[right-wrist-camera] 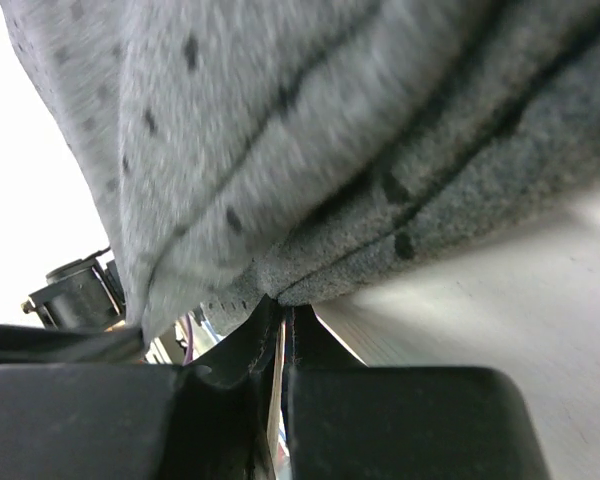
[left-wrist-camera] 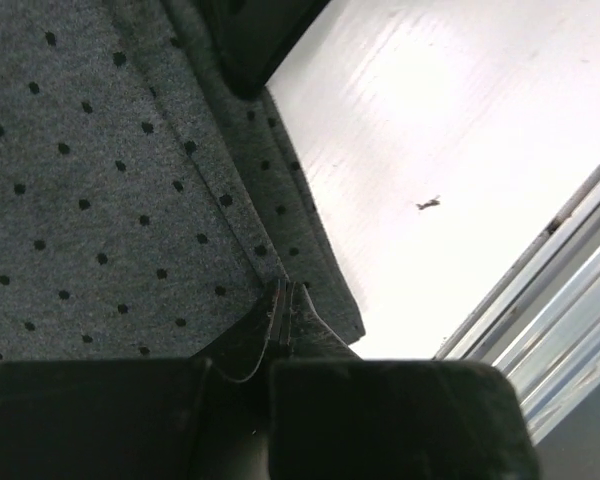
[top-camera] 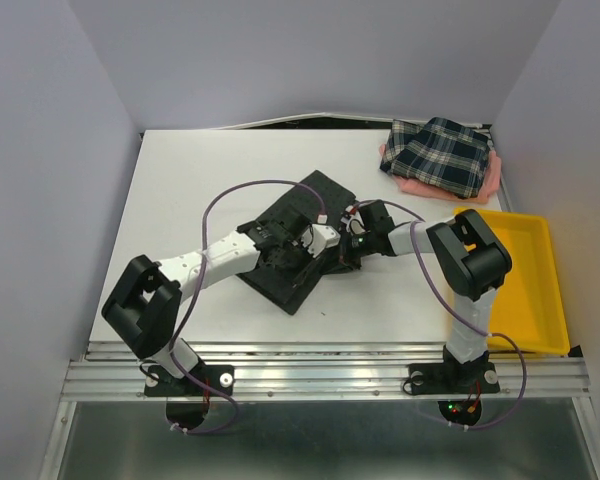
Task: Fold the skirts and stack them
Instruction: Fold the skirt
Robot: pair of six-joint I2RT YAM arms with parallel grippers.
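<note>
Both arms stretch low over the table (top-camera: 180,190), elbows bent. The left hand (left-wrist-camera: 283,312) pinches the dotted charcoal skirt (top-camera: 320,195) mid-table, and the right hand (right-wrist-camera: 280,315) grips its hem too. At the far right corner the plaid skirt (top-camera: 440,155) lies on the pink skirt (top-camera: 425,187).

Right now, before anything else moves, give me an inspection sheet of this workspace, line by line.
Surface: white table, flat, no spills seen.
Job's things: charcoal dotted skirt at centre, under both arms; plaid skirt lying on pink skirt at the far right corner.
Clutter: yellow tray at the right edge, its visible part holding nothing; small dark speck on the table.
End effectors: left end effector shut on the charcoal dotted skirt's edge; right end effector shut on its hem.
Cables: purple cables loop off both arms, one arching over the cloth.
Surroundings: grey walls; metal rail at the near edge.
</note>
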